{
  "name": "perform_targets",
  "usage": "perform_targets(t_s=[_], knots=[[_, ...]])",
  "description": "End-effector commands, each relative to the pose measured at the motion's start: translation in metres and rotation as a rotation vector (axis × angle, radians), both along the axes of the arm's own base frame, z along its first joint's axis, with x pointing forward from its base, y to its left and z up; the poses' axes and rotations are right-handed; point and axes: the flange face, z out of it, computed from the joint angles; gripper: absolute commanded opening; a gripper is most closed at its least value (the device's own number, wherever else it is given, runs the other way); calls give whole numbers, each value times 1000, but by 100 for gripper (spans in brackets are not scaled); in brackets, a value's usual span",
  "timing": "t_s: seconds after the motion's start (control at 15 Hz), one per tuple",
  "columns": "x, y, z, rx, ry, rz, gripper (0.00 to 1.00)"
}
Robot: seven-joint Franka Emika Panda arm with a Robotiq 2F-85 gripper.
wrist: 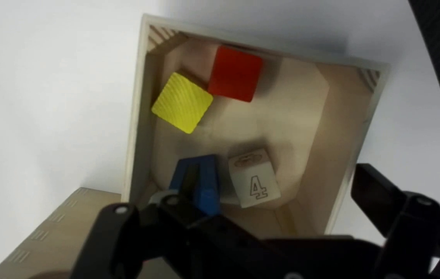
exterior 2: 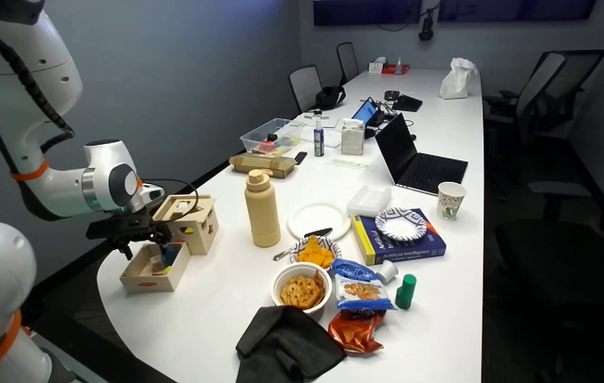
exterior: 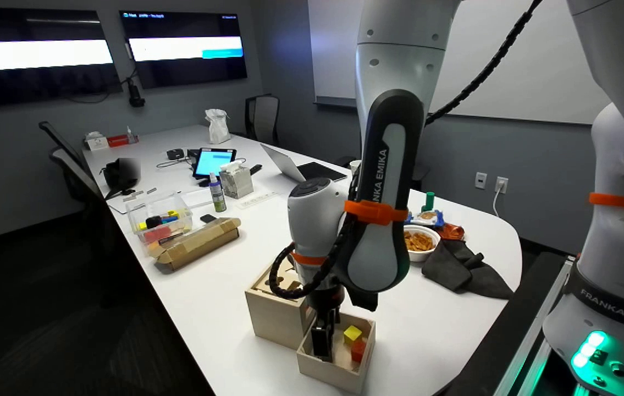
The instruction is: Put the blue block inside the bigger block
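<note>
While the gripper point(wrist: 277, 174) sits over the open tray point(wrist: 342, 116), jaws spread wide, one finger point(wrist: 190, 180) overlaps the blue block point(wrist: 208, 176), contact unclear. Blue block in open tray; white block point(wrist: 256, 182) near it, yellow block point(wrist: 183, 102), red block point(wrist: 235, 73) farther off. Bigger block point(exterior: 273, 319) just beside open tray.

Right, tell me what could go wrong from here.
With the hand open, one finger seems past the wall of the tray, so closing could hit that wall. The pale cube marked 4 shows between the fingers in the wrist view and may get in the way. Later, the blue block might catch at the cut-outs of the bigger block.
</note>
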Motion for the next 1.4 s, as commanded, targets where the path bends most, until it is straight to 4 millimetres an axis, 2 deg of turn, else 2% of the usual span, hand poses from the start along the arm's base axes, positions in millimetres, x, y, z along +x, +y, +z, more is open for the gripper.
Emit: perform_targets(t_s=[0.0, 0.73, 1.33], knots=[[-8, -3, 20, -20, -43, -14, 100], [29, -9, 20, -29, -28, 21, 100], [32, -13, 2, 2, 10, 27, 100]])
